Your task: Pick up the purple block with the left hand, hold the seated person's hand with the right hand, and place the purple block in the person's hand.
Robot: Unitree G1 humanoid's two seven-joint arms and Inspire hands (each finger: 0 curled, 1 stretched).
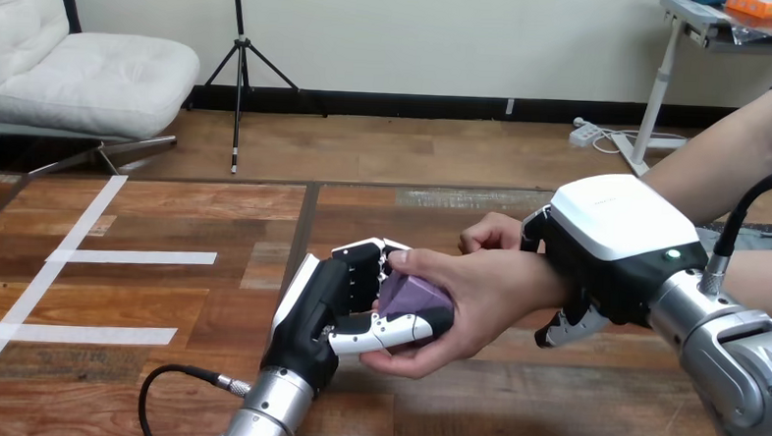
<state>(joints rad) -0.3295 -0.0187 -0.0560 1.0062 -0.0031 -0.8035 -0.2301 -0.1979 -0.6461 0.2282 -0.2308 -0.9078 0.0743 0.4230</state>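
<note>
A small purple block with flat, matte faces and rounded edges sits just right of the table's middle, raised above the wood. The left hand, black with glossy white shells, is clamped on it: the jointed fingers curl over the block's far side and top, and the thumb presses along its near lower edge. The block's right side lies against the open palm of the person's hand, which reaches in from the right with its palm facing left and its fingertips bent under the robot's thumb. So the block is touched by both the robot's left hand and the person's hand.

The right hand, with a smooth white back shell bearing a small green light, wraps round the person's wrist. The fingers hook over the far side and the thumb comes out beneath the near side. Its ribbed silver forearm enters from the near right corner.

The table is made of brown wooden planks with visible grain. Flat white tape strips lie on its left part, well apart from the hands.
</note>
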